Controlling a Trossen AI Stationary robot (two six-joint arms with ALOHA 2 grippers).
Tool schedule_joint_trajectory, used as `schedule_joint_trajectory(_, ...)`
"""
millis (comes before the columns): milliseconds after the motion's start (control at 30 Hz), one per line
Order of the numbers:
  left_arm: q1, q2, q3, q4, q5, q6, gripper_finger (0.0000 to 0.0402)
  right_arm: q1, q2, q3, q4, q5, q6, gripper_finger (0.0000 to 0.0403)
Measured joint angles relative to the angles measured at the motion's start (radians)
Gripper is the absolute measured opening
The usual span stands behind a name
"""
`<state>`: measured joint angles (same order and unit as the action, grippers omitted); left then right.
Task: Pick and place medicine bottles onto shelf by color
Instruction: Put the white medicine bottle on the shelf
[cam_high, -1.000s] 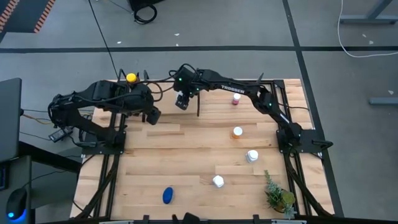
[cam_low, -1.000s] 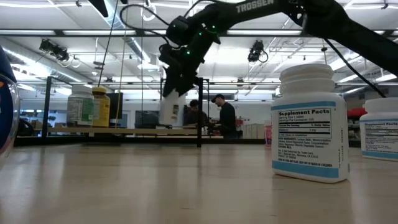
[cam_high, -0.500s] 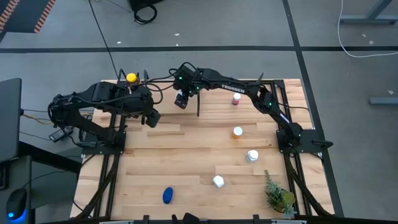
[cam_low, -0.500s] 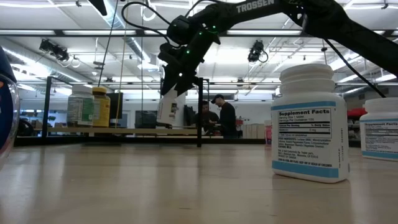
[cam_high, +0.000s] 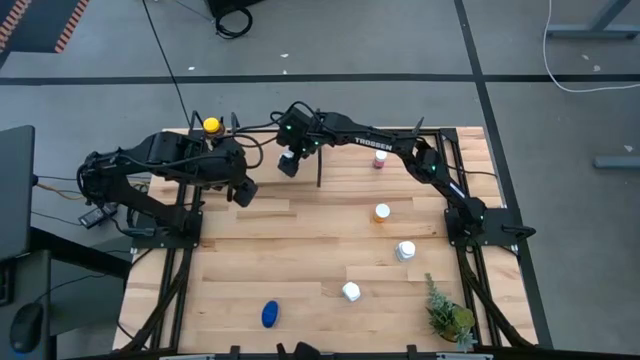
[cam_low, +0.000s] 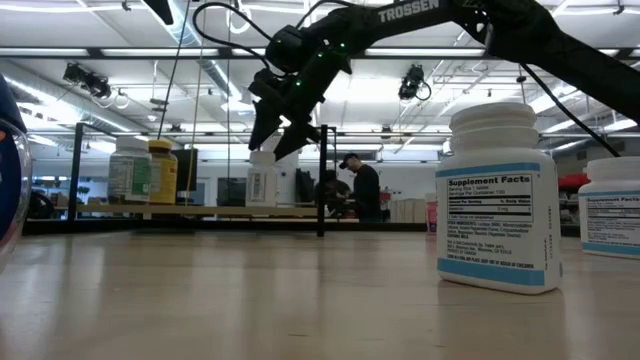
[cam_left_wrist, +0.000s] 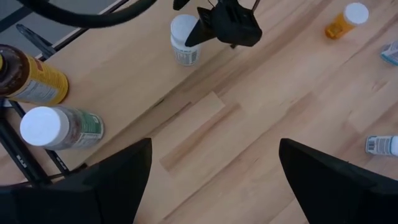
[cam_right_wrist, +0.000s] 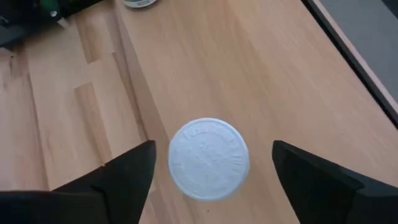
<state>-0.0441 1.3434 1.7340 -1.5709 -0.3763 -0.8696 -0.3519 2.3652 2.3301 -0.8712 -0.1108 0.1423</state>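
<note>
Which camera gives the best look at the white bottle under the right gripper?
The right wrist view: the white bottle sits centred, cap up. Low view shows its side; left wrist view partly hides it; high view mostly hides it.

Dark arms (cam_high: 400, 150), white TROSSEN lettering, green LEDs.

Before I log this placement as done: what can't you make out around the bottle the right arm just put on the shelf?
- White-capped bottle, right wrist view: only the cap shows, label hidden beneath.
- Same bottle, high view: mostly covered by the right gripper.
- Low view: print on it too small to read.
- Blue bottle, low view: cut off by the edge.
</note>
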Motion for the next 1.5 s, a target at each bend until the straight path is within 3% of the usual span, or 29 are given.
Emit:
schedule_joint_trajectory(400, 0.002, -0.005, 0.0, -0.001, -0.001, 0.135, 0.0355, 0.002, -0.082, 0.026, -0.072, -0.002, 0.098, 0.0335)
schedule_joint_trajectory(600, 0.023, -0.004, 0.0, 0.012, -0.009, 0.294, 0.0355, 0.001, -0.18, 0.025, -0.154, 0.013, 0.103, 0.0335)
schedule_joint_trajectory(800, 0.069, -0.004, 0.0, 0.173, 0.001, 0.525, 0.0355, 0.02, -0.308, 0.026, -0.211, 0.099, 0.165, 0.0329)
schedule_joint_trajectory(1033, 0.203, 0.068, -0.047, 0.397, 0.201, 0.727, 0.0355, 0.081, -0.493, 0.026, -0.307, 0.255, 0.246, 0.0319)
schedule_joint_trajectory(1200, 0.297, 0.161, -0.057, 0.429, 0.246, 0.838, 0.0355, 0.13, -0.613, 0.026, -0.374, 0.345, 0.25, 0.0316)
schedule_joint_trajectory(1500, 0.474, 0.277, -0.057, 0.516, 0.449, 1.035, 0.0355, 0.177, -0.729, 0.026, -0.456, 0.479, 0.196, 0.0307)
